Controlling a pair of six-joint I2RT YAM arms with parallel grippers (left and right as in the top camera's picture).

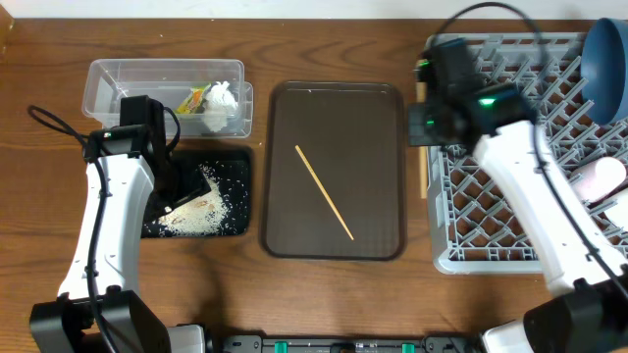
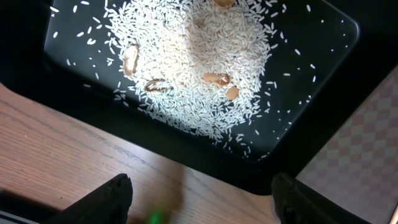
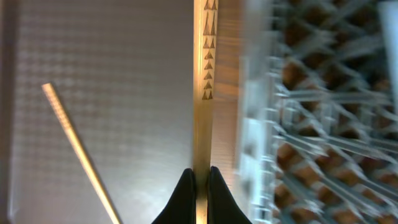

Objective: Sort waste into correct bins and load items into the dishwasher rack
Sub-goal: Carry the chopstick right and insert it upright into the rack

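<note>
One chopstick (image 3: 201,93) between right fingers (image 3: 183,200)

A robot lab bench staged as a kitchen clear-up. A wooden surface (image 1: 245,294) carries a grey dish rack (image 1: 471,257) at right, a brown tray (image 1: 363,147) in the centre, and a clear tub (image 1: 103,83) and rice-strewn black tray (image 1: 235,162) at left. The cabled white left arm (image 1: 113,211) and right arm (image 1: 535,211) rise from the bottom edge.
</note>
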